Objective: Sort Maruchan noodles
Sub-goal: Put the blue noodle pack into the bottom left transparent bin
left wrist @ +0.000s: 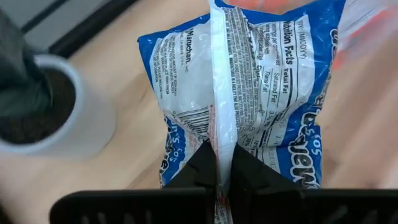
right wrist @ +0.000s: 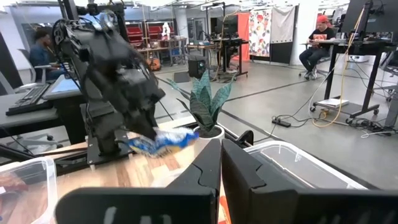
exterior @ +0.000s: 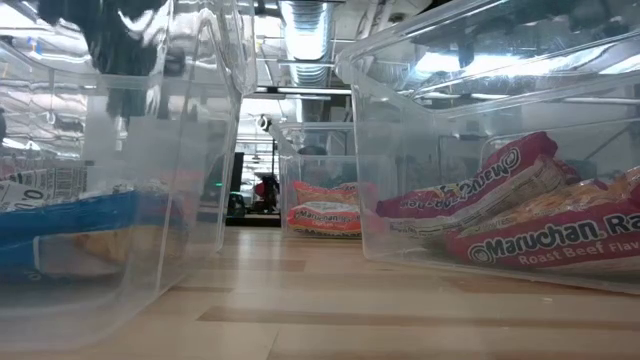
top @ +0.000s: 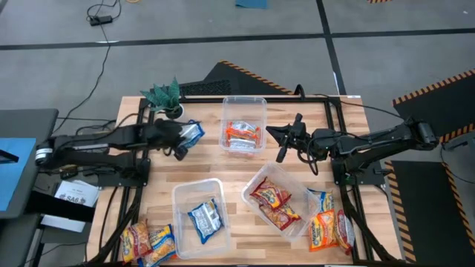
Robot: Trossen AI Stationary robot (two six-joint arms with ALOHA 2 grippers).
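Now the left gripper [top: 181, 143] has its jaws pinched on the blue packet's [top: 191, 133] seam, beside the plant [top: 165, 96]. Next, I'd say: lift and carry it to the near bin [top: 200, 215] holding blue. Open table lies between; mind that bin's rim. Farther right, the right gripper [top: 282, 141] waits mid-table, jaws nearly closed, empty.

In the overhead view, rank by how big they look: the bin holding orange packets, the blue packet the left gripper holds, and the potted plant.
1. Bin holding orange packets
2. Potted plant
3. Blue packet, partly hidden by the left gripper, so its rank against the plant is unsure.
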